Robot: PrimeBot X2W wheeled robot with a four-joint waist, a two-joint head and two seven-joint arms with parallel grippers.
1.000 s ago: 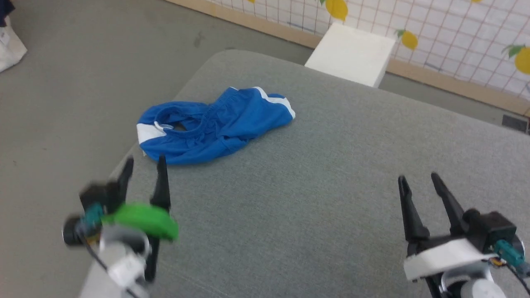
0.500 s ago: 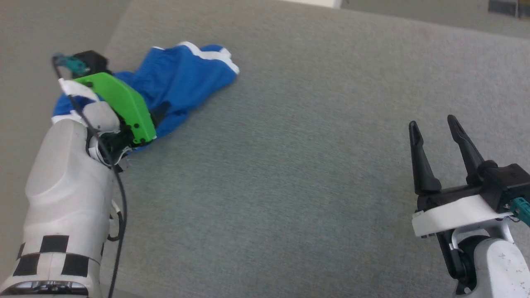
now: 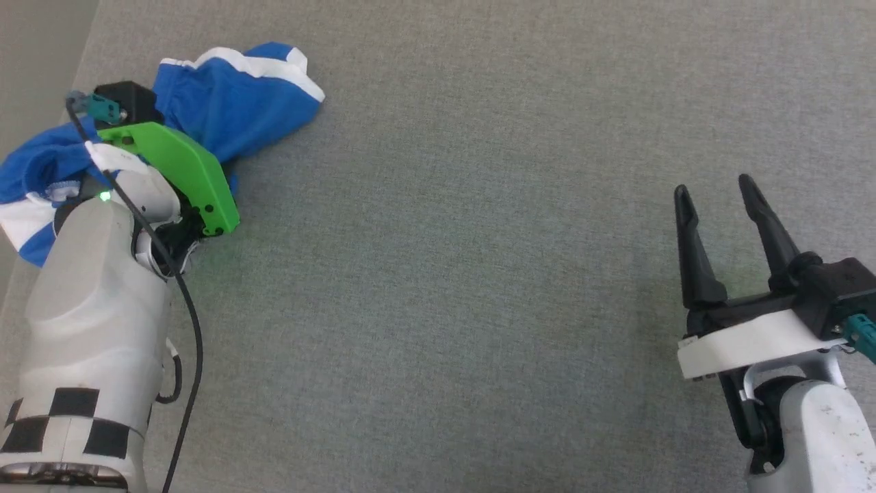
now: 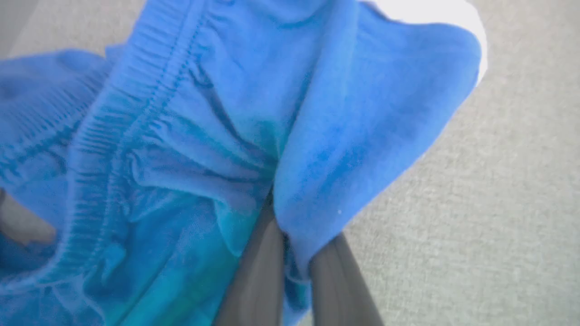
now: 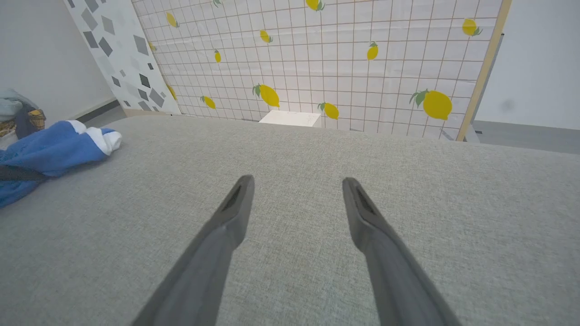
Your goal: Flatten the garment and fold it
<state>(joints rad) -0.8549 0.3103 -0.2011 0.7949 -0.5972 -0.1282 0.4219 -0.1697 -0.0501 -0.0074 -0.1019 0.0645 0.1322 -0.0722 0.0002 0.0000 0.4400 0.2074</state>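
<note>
The garment, bright blue shorts with white trim, lies bunched at the far left of the grey padded surface. My left gripper is shut on a fold of the garment just beside the gathered waistband, its fingertips buried in the cloth. In the head view its green-covered wrist sits over the shorts' middle. My right gripper hovers open and empty at the right, far from the garment, fingers spread above bare surface.
The padded surface's left edge runs close beside the shorts, with floor beyond. Behind the surface stand a lemon-patterned panel and a white box. A pile of things sits at far left.
The head camera tilted down. My left arm reached into the shorts and its jaws shut on the fabric, bunching it up. The right gripper stayed open but moved sideways and down.
</note>
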